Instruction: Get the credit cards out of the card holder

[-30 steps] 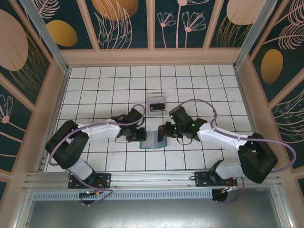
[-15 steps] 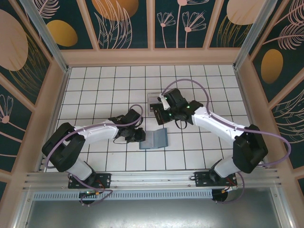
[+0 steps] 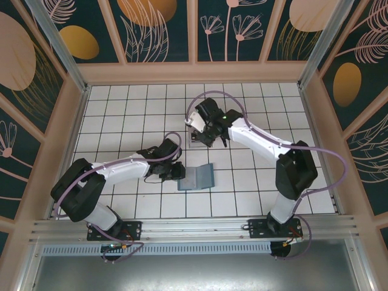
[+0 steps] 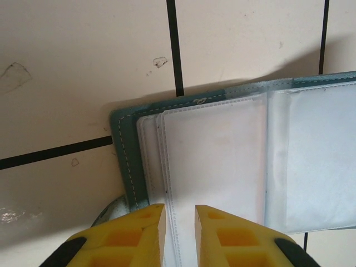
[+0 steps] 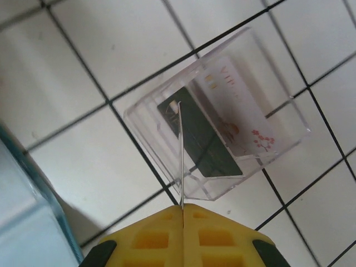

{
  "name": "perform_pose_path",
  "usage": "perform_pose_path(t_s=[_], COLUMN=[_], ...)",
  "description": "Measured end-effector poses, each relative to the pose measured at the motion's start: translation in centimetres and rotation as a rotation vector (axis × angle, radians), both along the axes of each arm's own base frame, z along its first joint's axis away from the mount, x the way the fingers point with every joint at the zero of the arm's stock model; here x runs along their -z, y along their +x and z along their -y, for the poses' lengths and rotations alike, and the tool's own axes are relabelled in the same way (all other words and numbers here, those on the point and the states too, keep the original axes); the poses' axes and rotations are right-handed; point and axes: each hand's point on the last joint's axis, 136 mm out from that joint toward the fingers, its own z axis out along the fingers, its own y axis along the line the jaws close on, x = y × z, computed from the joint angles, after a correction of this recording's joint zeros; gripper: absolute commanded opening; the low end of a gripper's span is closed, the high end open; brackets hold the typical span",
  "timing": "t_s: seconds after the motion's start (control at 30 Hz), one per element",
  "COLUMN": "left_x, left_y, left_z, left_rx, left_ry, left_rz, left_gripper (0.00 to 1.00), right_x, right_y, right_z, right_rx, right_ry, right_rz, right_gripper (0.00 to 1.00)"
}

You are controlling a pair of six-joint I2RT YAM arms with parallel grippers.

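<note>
Card holder (image 3: 200,177) is lying open and flat on the white tiled surface (image 3: 121,115), about mid-table and a bit toward the arms. The left hand (image 3: 180,172) is parked right at its left edge. The right hand (image 3: 202,134) is up over the clear box (image 5: 189,80), a tile or so behind the card holder and apart from it.

The overhead view gives you the layout, but the hands are just dark blobs in it. The wrist cams fill in the rest.

On the left wrist cam the card holder (image 4: 222,156) shows its teal stitched border and the cloudy plastic sleeves inside. The left hand (image 4: 179,222) has its yellow fingers a narrow slit apart, right over the sleeve's edge near the corner. Honestly can't tell if it's pinching that sleeve or just sitting on it.

On the right wrist cam the right hand (image 5: 182,214) has its fingers pressed together on a credit card (image 5: 180,156) seen edge-on, just a thin pale line hanging above the box. Inside the box a dark card (image 5: 200,139) and a whitish card (image 5: 239,105) with a little red flower print are leaning side by side.
</note>
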Motion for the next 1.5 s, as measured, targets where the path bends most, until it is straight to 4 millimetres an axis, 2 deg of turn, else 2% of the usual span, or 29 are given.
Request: perform_pose_path(t_s=[0.1, 0.27, 0.4, 0.53, 0.87, 1.23, 1.5], left_x=[0.0, -0.4, -0.5, -0.5, -1.1, -1.1, -1.4], left_y=[0.0, 0.1, 0.1, 0.0, 0.2, 0.2, 0.2], left_z=[0.0, 0.0, 0.0, -0.2, -0.4, -0.5, -0.6], left_rx=[-0.001, -0.002, -0.002, -0.01, -0.034, -0.04, -0.042], left_ry=[0.001, -0.005, -0.008, -0.009, -0.014, -0.013, -0.018], left_rz=[0.001, 0.011, 0.014, 0.014, 0.034, 0.034, 0.044], left_gripper=[0.22, 0.22, 0.22, 0.23, 0.23, 0.23, 0.23], right_x=[0.8, -0.1, -0.4, 0.3, 1.1, 3.7, 4.4], right_y=[-0.2, 0.1, 1.0, 2.2, 4.1, 3.5, 3.3], right_z=[0.3, 0.2, -0.5, -0.6, -0.8, -0.9, -1.3], right_rx=[-0.127, -0.278, -0.364, -0.416, -0.463, -0.483, -0.491], right_ry=[-0.079, -0.118, -0.146, -0.182, -0.215, -0.235, -0.223], right_rz=[-0.009, 0.024, 0.042, 0.036, -0.023, -0.128, -0.171], right_gripper=[0.0, 0.0, 0.0, 0.0, 0.0, 0.0, 0.0])
